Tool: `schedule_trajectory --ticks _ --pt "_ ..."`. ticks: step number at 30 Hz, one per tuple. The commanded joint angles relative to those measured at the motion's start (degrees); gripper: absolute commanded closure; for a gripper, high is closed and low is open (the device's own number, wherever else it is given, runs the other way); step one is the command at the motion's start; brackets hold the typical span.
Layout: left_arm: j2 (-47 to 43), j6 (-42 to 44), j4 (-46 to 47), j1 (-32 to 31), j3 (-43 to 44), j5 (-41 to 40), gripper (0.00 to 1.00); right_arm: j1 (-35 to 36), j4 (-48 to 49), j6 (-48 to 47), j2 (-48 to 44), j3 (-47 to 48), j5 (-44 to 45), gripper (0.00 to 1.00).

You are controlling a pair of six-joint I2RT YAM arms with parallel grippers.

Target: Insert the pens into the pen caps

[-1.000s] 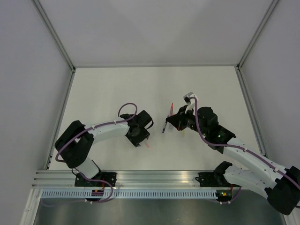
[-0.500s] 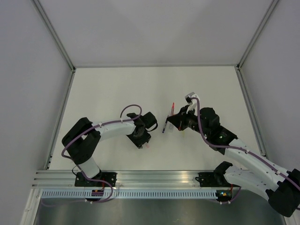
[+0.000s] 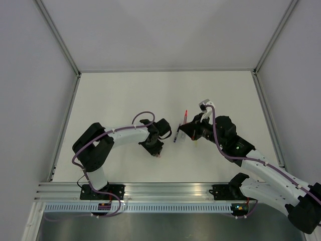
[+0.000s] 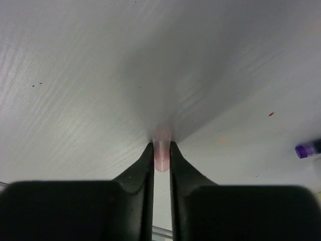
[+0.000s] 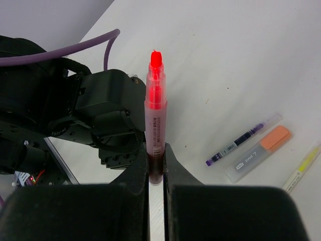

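Note:
My left gripper (image 4: 161, 151) is low over the table, shut on a pale pink pen cap (image 4: 161, 145) whose end sticks out beyond the fingertips. From above, that left gripper (image 3: 156, 149) is left of centre with the cap (image 3: 159, 156) at its tip. My right gripper (image 5: 156, 158) is shut on the lower end of a pink pen (image 5: 155, 118), which points up and away with its bright red tip bare. In the top view the right gripper (image 3: 186, 131) holds this pen (image 3: 184, 116) just right of the left gripper.
On the table right of the held pen lie a dark purple pen (image 5: 243, 138), a grey pen with an orange end (image 5: 258, 153) and a yellow pen (image 5: 303, 168). The purple pen's end (image 4: 308, 149) shows in the left wrist view. Grey walls enclose the white table (image 3: 125, 95).
My left arm reached right and its gripper came down over the pale pink cap and shut on it. The right gripper and its pink pen barely moved.

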Motion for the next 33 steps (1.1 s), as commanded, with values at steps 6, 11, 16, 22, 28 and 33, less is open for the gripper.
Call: schedule_trajectory --ticks 6,11,16,22,28,33 --pt "-1.84 -2.1 -0.79 -0.41 -2.08 -2.7 0.98 0.02 0.87 -1.23 -0.87 -0.39 -1.22 1.0" --pt "-15.97 11.32 11.22 -0.23 -4.8 -8.32 0.98 0.02 4.82 -2.38 1.77 -0.65 -13.4 1.0" --pt "-31.8 31.35 27.93 0.21 -9.72 -10.09 0.98 0.28 12.72 0.52 6.08 -1.26 -29.86 1.0" --pt "-46.57 51.84 49.54 2.05 -15.44 -1.76 0.98 3.97 15.11 0.26 8.54 -0.75 -32.68 1.0" --pt "-49.05 55.73 56.96 2.4 -14.83 7.31 0.98 8.1 16.08 -0.44 10.65 0.14 -33.83 1.0" --pt "-48.26 55.3 58.45 2.32 -14.83 11.17 0.98 8.72 16.34 -0.27 9.95 -0.3 -33.57 1.0"
